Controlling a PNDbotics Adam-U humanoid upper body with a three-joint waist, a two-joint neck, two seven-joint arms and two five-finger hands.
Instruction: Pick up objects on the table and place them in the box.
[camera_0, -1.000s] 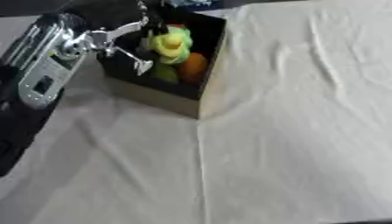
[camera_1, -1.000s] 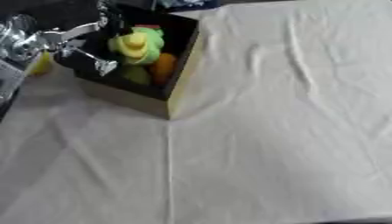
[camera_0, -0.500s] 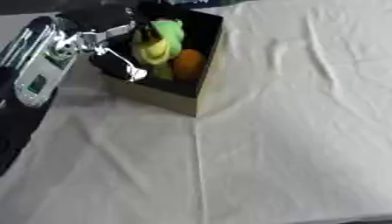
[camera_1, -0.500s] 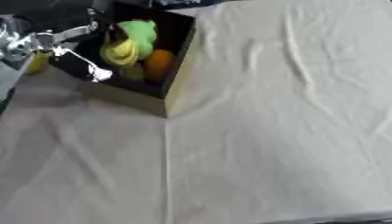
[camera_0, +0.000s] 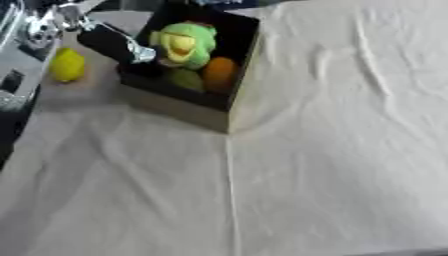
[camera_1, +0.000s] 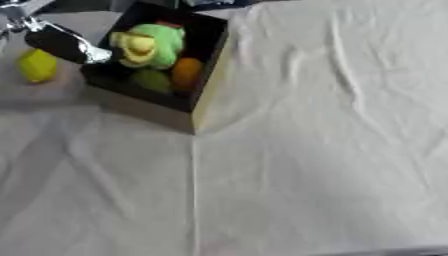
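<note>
A black open box (camera_0: 178, 108) stands at the upper left of the white cloth. Inside it lie a green and yellow plush toy (camera_0: 184, 42), an orange fruit (camera_0: 219, 73) and a green fruit (camera_0: 185, 79). A yellow lemon (camera_1: 37, 65) rests on the cloth just left of the box. My left hand (camera_0: 112, 44) reaches in from the upper left corner; it is open, a black finger with a silver tip stretched over the box's left rim, holding nothing. Its arm (camera_0: 19, 55) runs down the left edge. My right hand shows in neither view.
The white tablecloth (camera_0: 332, 165) is wrinkled, with a fold line running down from the box's near corner. Dark objects sit beyond the table's far edge at the top.
My left hand has pulled back to the left, away from the plush toy, which stays in the box. The lemon beside the box, hidden before by the hand and arm, now shows.
</note>
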